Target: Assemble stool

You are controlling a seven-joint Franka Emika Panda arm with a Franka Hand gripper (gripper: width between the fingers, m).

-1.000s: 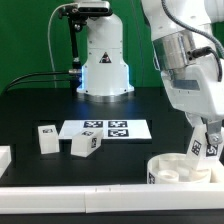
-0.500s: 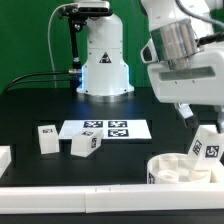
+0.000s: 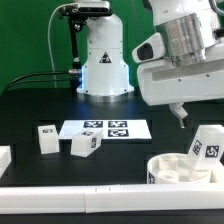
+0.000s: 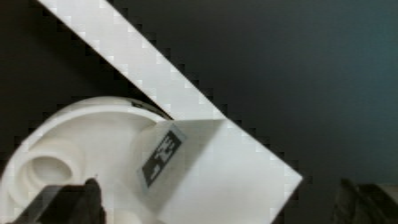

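The round white seat disc (image 3: 178, 170) lies at the front on the exterior view's right. One white tagged leg (image 3: 206, 145) stands upright in it, slightly tilted. My gripper (image 3: 181, 114) hangs above and a little to the left of that leg, open and empty. In the wrist view the leg (image 4: 222, 165) and the seat disc (image 4: 71, 140) show below my gripper (image 4: 214, 212), with the dark fingertips (image 4: 68, 205) wide apart at the frame's edge. Two more tagged legs (image 3: 47, 138) (image 3: 84, 145) lie loose on the black table at the exterior view's left.
The marker board (image 3: 105, 129) lies flat behind the loose legs. A long white border rail (image 3: 90, 203) runs along the front edge and shows in the wrist view (image 4: 134, 55). A short rail piece (image 3: 4, 158) is at the far left. The robot base (image 3: 104, 60) stands at the back.
My gripper has let go of the leg in the seat disc and risen up and away from it. The leg stays standing in the seat.
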